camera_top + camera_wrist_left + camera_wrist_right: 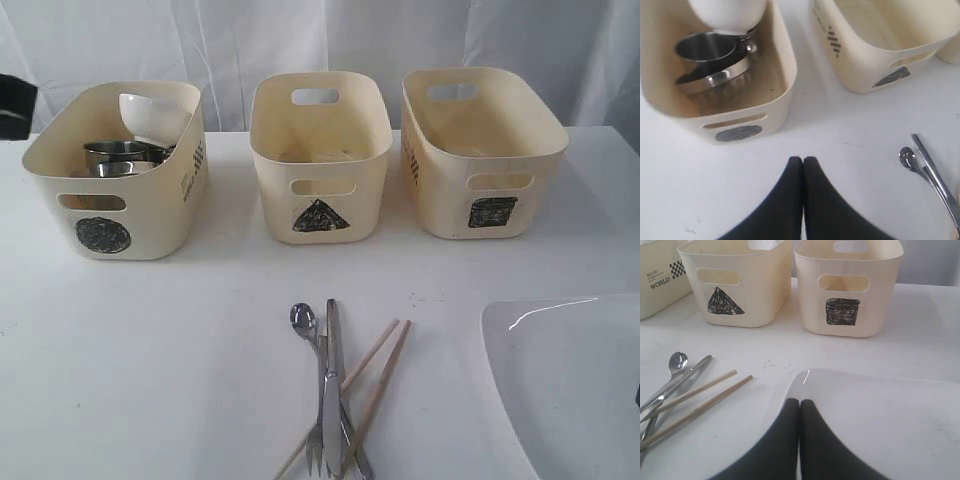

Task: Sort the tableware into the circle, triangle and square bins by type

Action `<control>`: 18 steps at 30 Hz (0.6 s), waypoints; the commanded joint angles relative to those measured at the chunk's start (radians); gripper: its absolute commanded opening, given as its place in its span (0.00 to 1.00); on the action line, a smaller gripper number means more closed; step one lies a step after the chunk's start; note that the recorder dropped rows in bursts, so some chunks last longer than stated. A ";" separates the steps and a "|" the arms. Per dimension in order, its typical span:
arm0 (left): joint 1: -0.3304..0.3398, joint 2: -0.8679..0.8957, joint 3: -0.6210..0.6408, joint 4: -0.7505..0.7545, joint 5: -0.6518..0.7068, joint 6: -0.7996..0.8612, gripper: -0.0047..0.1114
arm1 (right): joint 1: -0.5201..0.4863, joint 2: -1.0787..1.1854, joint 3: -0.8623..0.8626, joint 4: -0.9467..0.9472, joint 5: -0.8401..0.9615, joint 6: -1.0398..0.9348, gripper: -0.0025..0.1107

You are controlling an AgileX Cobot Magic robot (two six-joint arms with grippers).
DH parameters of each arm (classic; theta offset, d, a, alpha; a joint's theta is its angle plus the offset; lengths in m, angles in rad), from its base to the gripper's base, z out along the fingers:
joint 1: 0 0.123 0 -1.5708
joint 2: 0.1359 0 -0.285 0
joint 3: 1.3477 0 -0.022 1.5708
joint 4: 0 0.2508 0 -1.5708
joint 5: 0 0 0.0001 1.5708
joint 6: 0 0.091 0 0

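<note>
- Showing a white table [150, 350] with three cream bins in a row at the far side: circle bin [150, 215] at ten o'clock, triangle bin [275, 190] at twelve, square bin [440, 190] at two.
- Judging by the layout, round vessels sorted and cutlery next: a steel mug [707, 47] and a steel bowl [715, 80] nested in the circle bin, with a small white bowl [150, 115] tipped against its back wall; a second mug not clearly made out.
- Lying loose at six o'clock near the front edge, a crossed pile: spoon [303, 318], knife [331, 390] and fork [316, 440] overlapping, with two wooden chopsticks [375, 385] slanting through them.
- Resting flat at four o'clock, partly out of frame, a large white square plate [570, 390], glossy, with a rounded raised rim.
- Hanging above bare table just in front of the circle bin, left claw [803, 160], black fingers pressed together, holding nothing.
- Hovering over the plate's near edge, right claw [799, 401], likewise shut tight and empty.
- Calling next, probably, for spreading one claw and lowering it over a single piece of the pile; thin, slick, overlapping metal likely to slide or drag its neighbours.
- Looking wide and shallow, the plate likely needing an edge grip and a tilt to enter a bin.
</note>
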 commanded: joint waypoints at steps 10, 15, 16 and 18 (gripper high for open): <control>-0.001 -0.779 0.592 0.109 -0.007 -0.177 0.04 | 0.000 -0.002 0.002 0.002 -0.005 0.002 0.02; -0.001 -1.005 0.649 0.294 0.069 -0.383 0.04 | 0.000 -0.002 0.002 0.002 -0.005 0.002 0.02; -0.001 -1.041 0.653 0.344 0.081 -0.428 0.04 | 0.000 -0.002 0.002 0.002 -0.005 0.002 0.02; -0.001 -1.088 0.653 0.413 0.109 -0.463 0.04 | 0.000 -0.002 0.002 0.002 -0.005 0.002 0.02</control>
